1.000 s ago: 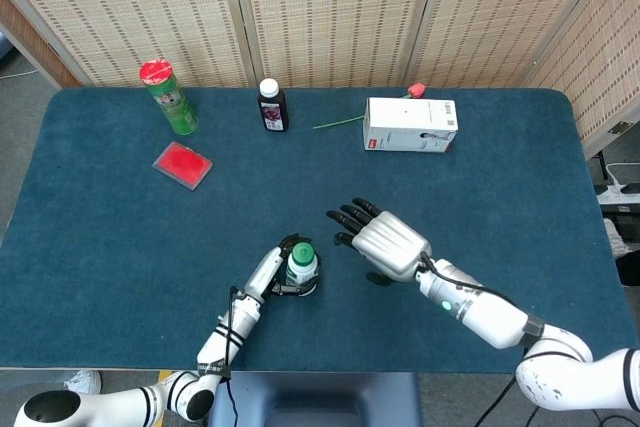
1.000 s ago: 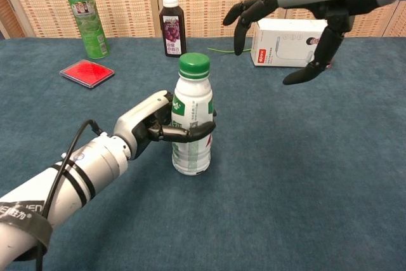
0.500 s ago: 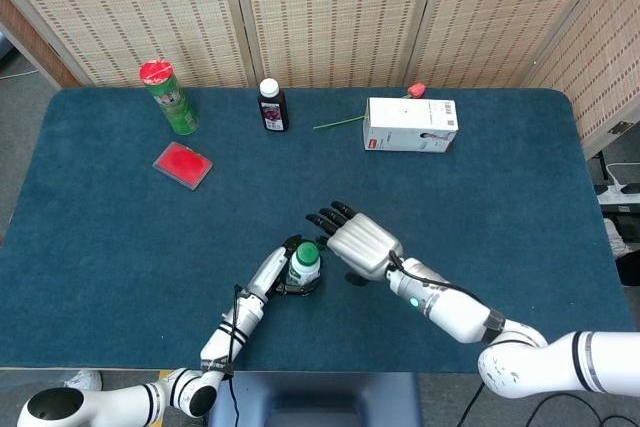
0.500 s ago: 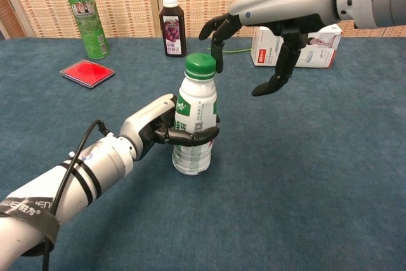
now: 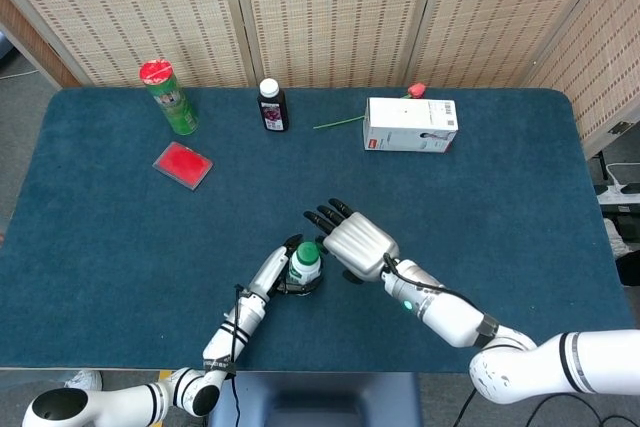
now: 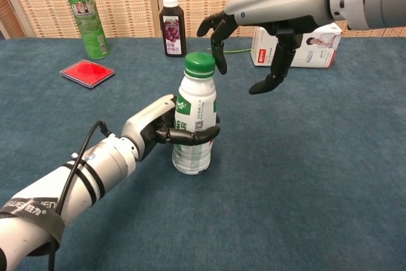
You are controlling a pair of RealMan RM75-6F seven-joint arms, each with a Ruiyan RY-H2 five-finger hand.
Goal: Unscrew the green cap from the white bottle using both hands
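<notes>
Behind left hand (image 6: pixel 158 126) fingers, white bottle (image 6: pixel 193 125) partly hidden, green cap (image 6: pixel 199 65) exposed

The left hand (image 6: pixel 166 126) wraps the white bottle (image 6: pixel 194 125), hiding a band of its label under the fingers. In the head view the same hand covers the bottle's lower part, leaving the green cap (image 5: pixel 307 250) and white upper body. The right hand (image 6: pixel 254 42) hides part of the white box (image 6: pixel 311 46) behind it. Label print is too small to read.
</notes>
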